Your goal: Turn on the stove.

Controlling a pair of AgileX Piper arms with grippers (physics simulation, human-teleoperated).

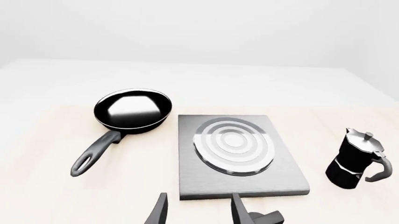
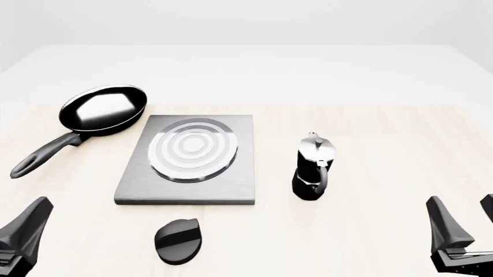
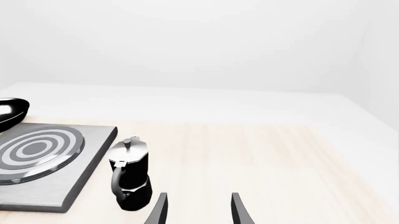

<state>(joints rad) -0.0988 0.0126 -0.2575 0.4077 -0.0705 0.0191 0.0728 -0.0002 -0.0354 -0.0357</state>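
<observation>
The stove (image 2: 131, 187) is a flat square grey metal slab with silver burner rings (image 2: 193, 149), at the table's middle left. Its small black oval knob (image 2: 179, 240) lies apart, just in front of the slab's near edge. My left gripper (image 2: 23, 228) is open and empty at the near left, well left of the knob. My right gripper (image 2: 465, 218) is open and empty at the near right. The left wrist view shows the left gripper (image 1: 199, 210), the stove (image 1: 193, 179) and a sliver of the knob (image 1: 268, 218). The right wrist view shows the right gripper (image 3: 198, 210) and the stove's corner (image 3: 74, 182).
A black frying pan (image 2: 104, 108) lies left of and behind the stove, handle toward me. A black-and-silver moka pot (image 2: 313, 167) stands just right of the stove; it also shows in the left wrist view (image 1: 355, 158) and the right wrist view (image 3: 131, 175).
</observation>
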